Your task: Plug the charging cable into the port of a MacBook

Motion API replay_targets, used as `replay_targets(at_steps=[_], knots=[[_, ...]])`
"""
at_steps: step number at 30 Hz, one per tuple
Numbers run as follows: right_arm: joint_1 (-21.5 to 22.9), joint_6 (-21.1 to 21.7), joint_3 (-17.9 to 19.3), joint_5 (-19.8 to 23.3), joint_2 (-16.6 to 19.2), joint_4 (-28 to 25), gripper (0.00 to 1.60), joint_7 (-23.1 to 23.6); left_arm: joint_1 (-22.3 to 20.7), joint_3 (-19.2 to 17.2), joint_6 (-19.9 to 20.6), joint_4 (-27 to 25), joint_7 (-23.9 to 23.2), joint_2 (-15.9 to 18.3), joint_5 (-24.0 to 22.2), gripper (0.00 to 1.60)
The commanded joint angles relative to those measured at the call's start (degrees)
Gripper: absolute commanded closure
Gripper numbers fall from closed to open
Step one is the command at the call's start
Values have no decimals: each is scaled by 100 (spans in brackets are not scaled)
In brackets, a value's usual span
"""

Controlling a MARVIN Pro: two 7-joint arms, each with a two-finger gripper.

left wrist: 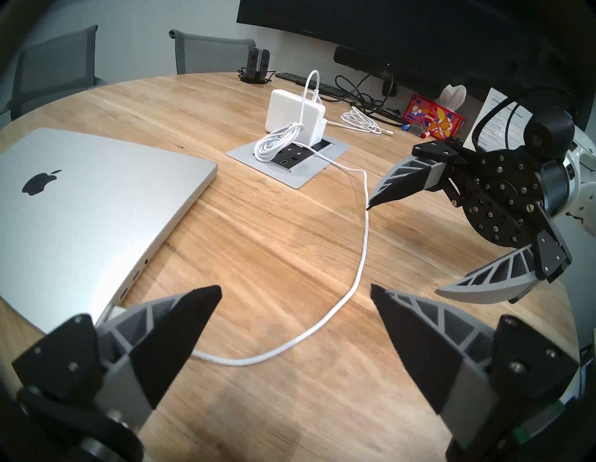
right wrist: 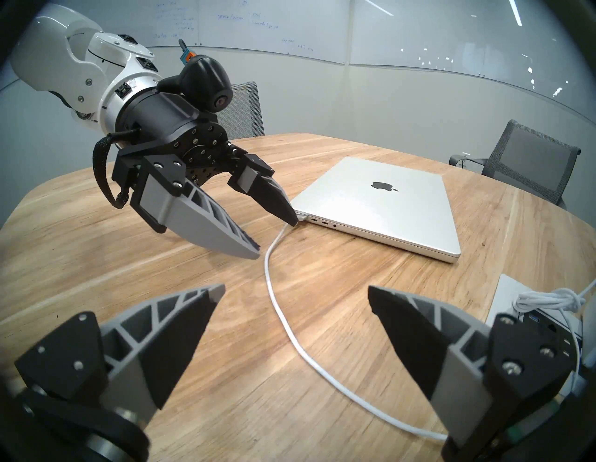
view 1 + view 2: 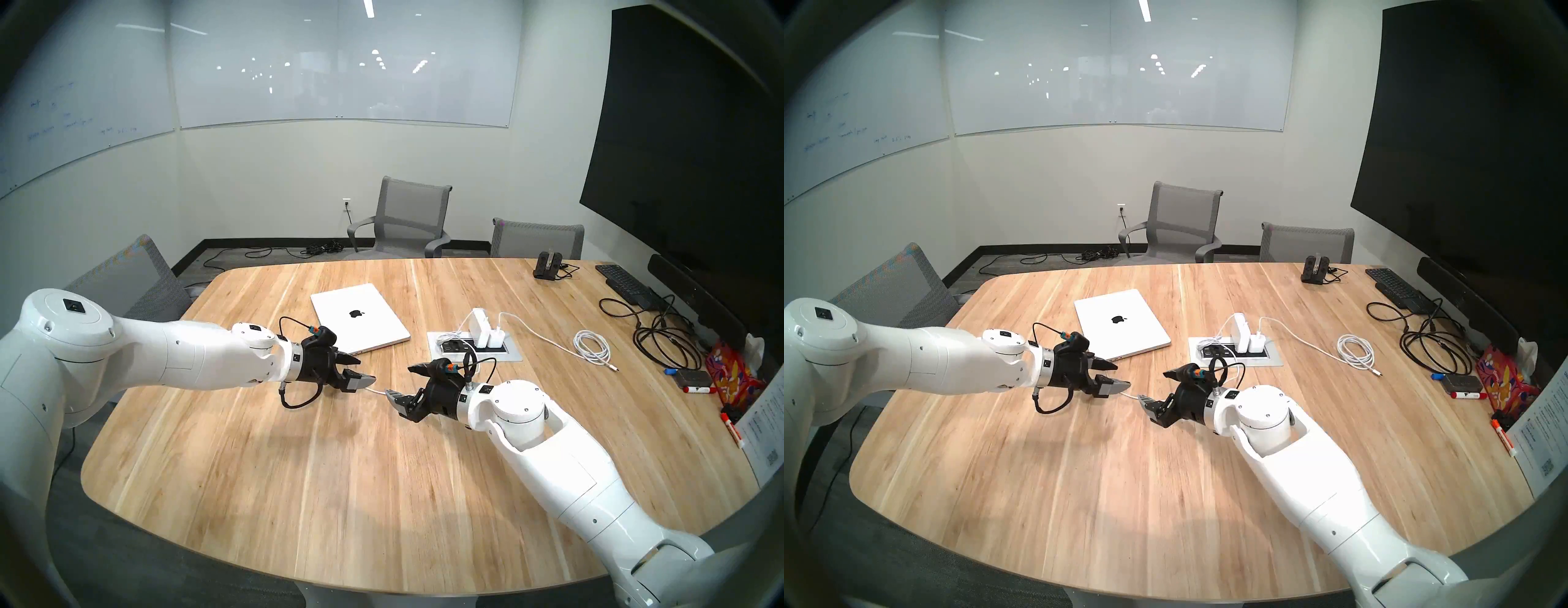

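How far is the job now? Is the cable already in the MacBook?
Done, it seems: the cable ends at the endmost port on the MacBook edge, though a left finger partly hides the plug. In hand: nothing; the left gripper and right gripper are open. Left: only to draw back.

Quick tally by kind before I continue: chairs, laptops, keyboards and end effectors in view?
Chairs: 3
Laptops: 1, the MacBook
Keyboards: 1
End effectors: 2, left end effector and right end effector
Total: 7
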Motion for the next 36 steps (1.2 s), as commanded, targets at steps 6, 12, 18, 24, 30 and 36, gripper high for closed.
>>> replay_targets(at_steps=[6,12,18,24,30,36], knots=[[51,-38,5,-12,-18,-130,0,-4,37,-95,109,381,-137,-211,-149,0],[51,-38,5,-12,-18,-129,0,-3,77,-113,238,757,-291,-376,-192,0],[51,-38,5,-12,-18,-129,0,-3,172,-149,312,1139,-456,-573,-231,0],[51,-38,5,-12,-19,-129,0,-3,255,-159,349,1306,-564,-700,-241,0],[51,-38,5,-13,-18,-130,0,-3,297,-156,374,1345,-613,-742,-243,0],[50,-38,5,-13,-18,-131,0,-3,336,-164,378,1436,-656,-786,-255,0]])
